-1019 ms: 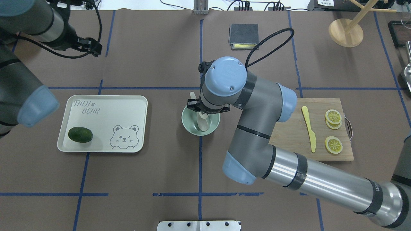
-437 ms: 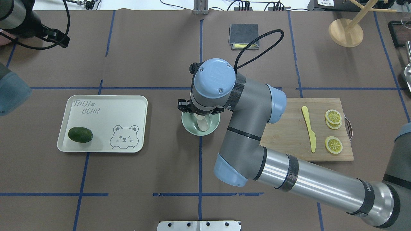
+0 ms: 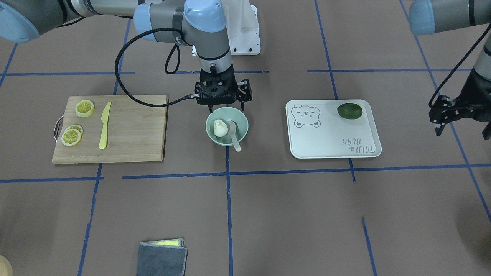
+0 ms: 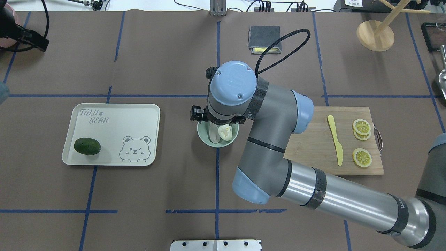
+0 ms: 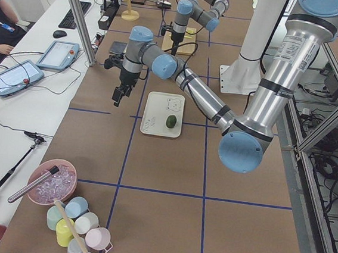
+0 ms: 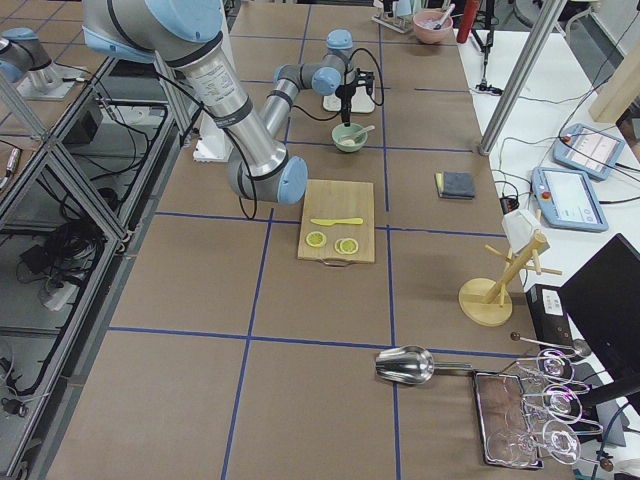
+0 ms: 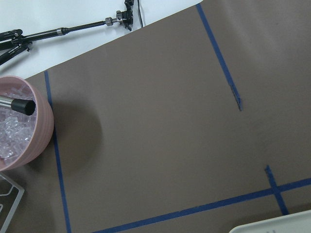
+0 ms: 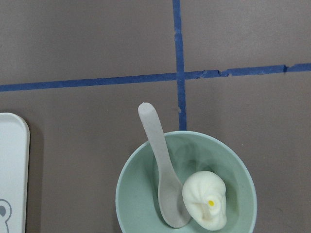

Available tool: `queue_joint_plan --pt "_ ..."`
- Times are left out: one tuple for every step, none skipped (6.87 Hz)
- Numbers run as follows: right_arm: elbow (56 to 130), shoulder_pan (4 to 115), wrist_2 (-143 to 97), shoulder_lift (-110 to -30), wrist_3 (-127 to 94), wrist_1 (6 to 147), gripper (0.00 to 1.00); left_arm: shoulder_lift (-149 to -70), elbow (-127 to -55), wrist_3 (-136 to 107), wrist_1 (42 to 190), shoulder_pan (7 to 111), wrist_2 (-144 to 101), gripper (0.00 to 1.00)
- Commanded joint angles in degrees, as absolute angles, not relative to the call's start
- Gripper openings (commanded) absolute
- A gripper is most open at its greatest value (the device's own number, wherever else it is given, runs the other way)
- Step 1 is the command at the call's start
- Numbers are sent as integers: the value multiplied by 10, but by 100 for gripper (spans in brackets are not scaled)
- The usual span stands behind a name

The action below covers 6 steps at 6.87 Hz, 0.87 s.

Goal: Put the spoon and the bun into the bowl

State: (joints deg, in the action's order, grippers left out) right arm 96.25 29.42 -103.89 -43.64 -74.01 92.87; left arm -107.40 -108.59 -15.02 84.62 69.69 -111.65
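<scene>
Since the bun (image 8: 206, 199) and spoon (image 8: 163, 174) both lie in the bowl (image 8: 131, 194), handle over its rim, placing looks finished. The right tool (image 3: 226, 104) hangs wide and empty just above; retreating straight up seems next. The left tool (image 3: 462, 130), also wide, hangs well apart.

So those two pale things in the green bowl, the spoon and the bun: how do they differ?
The spoon is long and slim; the bun is round and pleated. The spoon's handle pokes out past the bowl; the bun sits wholly inside. The spoon is greyish beige; the bun is creamier, with a yellow dot. Both rest in the bowl, side by side.
</scene>
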Motion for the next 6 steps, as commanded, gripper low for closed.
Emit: queue_joint_plan --pt "1059 338 -1050 -459 -660 1068 100 -1047 -1053 -42 846 770 -1168 100" --pt "1103 378 -1070 -490 -593 1111 100 -1042 -1018 29 846 808 -1228 100" --pt "1133 441 -1124 -544 -521 1108 100 -1015 -1006 70 846 836 -1255 100" --pt "1142 513 -1179 -582 -439 1108 100 -999 -1005 75 846 855 -1270 100" --pt "1143 593 -1236 -633 -344 1107 100 -978 -1005 93 846 873 -1283 100" --pt "1139 663 -1269 -686 -241 1108 100 -966 -980 114 845 888 -1313 100"
